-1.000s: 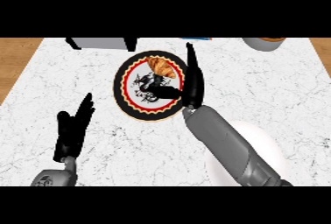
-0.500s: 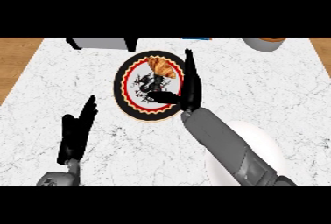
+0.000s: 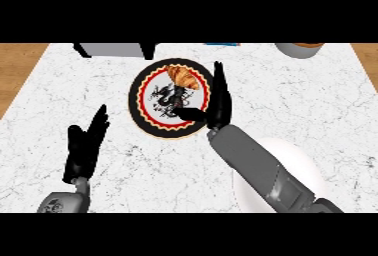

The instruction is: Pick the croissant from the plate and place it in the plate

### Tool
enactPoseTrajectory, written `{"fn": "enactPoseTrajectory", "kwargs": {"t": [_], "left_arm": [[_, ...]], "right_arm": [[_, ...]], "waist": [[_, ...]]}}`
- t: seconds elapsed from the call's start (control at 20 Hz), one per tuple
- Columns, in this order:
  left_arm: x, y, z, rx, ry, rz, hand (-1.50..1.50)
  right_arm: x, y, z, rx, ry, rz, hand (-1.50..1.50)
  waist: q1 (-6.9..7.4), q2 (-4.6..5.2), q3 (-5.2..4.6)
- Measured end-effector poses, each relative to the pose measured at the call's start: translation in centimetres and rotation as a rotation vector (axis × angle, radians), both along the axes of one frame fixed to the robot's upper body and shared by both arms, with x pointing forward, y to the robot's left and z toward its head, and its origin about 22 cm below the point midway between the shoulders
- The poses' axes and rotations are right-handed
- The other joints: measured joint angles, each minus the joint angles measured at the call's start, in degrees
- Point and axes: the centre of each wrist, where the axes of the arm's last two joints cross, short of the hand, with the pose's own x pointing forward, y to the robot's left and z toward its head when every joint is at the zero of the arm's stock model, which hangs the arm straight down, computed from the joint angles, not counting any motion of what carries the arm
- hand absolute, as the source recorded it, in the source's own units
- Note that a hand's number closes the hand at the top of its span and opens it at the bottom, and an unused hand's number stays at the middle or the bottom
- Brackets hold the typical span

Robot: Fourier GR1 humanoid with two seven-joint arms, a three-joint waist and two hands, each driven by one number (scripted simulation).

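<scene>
Croissant [image 3: 182, 78] sits at the far side of the patterned plate [image 3: 145, 117] on the marble counter [image 3: 310, 100]. My right robot hand [image 3: 215, 102] stands over that plate's right rim, fingers straight, thumb out toward the middle, holding nothing; the pastry lies just left of my fingertips. My left robot hand [image 3: 85, 145] rests open (fingers up) lower left. The white plate [image 3: 299, 160] lies under my right forearm.
</scene>
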Motion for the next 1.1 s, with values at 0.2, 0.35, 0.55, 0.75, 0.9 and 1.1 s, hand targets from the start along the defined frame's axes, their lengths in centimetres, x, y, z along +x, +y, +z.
{"fn": "enactPoseTrajectory", "kwargs": {"t": [0.2, 0.35, 0.55, 0.75, 0.9, 1.1], "left_arm": [[0.0, 0.1, 0.3, -0.005, 0.003, 0.001, 0.00], [0.0, 0.2, -0.3, -0.003, 0.007, 0.005, 0.00], [-0.3, 0.2, 0.1, -0.004, 0.008, 0.010, 0.00], [-0.7, 1.1, -0.3, 0.000, 0.006, 0.022, 0.00], [-0.8, 0.8, -0.2, -0.002, 0.003, 0.029, 0.00], [-0.7, 1.2, -0.4, -0.002, 0.010, 0.032, 0.00]], "right_arm": [[0.1, -0.7, -0.8, -0.017, 0.015, -0.036, -1.50], [-0.1, -0.9, -1.4, -0.026, 0.033, -0.049, -1.50], [-0.3, -1.4, -2.1, -0.039, 0.035, -0.064, -1.50], [-0.9, -2.2, -3.3, -0.047, 0.045, -0.083, -1.50], [-1.4, -2.8, -4.1, -0.044, 0.046, -0.101, -1.50], [-1.4, -3.7, -4.6, -0.038, 0.035, -0.125, -1.50]], "waist": [[-0.09, 0.01, 0.00], [-0.30, -0.01, 0.00], [-0.57, -0.10, 0.00], [-1.36, -0.29, -0.01], [-1.55, -0.33, -0.01], [-1.75, -0.36, -0.01]]}}
